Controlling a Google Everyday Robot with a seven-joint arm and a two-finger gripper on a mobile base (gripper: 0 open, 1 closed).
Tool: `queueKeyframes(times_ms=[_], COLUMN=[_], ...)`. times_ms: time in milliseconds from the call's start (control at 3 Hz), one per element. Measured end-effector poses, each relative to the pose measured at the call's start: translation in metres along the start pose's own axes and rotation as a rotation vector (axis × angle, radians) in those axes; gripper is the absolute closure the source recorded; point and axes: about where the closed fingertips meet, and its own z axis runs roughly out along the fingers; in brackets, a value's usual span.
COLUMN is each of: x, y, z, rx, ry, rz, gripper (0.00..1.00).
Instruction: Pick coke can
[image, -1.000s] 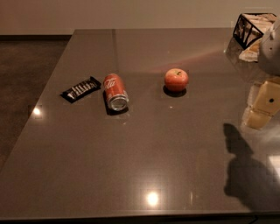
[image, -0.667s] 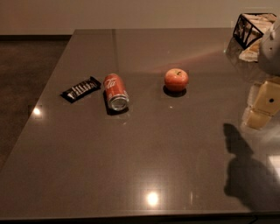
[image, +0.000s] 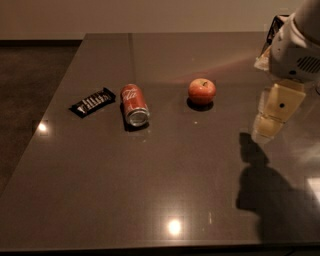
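gripper (image: 272, 117) edged slightly toward the can, objects unmoved | opening: can't tell | coke can (image: 134, 104) lying on its side, well off from gripper, past the apple (image: 201, 90), candy bar (image: 92, 101) just beyond | likely light, slick, dentable, rolls; grip mid-body across the diameter

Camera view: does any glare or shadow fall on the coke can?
Camera view: dim, warm light; the coke can lies clear of the glare; bright spots sit on the table near its front and left edges; the claw, at far right, casts a dark shadow below itself.
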Motion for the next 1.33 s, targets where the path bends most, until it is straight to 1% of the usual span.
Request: queueKeyframes(times_ms=[333,667,1000,1333], x=[-0.030,-0.065,-0.099,-0.130], y=[-0.014,-0.023,-0.029,-0.031], z=[0.019,0.035,0.051,0.070], rx=[-0.034,-0.071,-0.087,-0.111], ry=[0.012,0.036,0.051,0.060], rz=[0.070,0.151,0.229,0.284], gripper=[0.00,0.00,0.00,0.00])
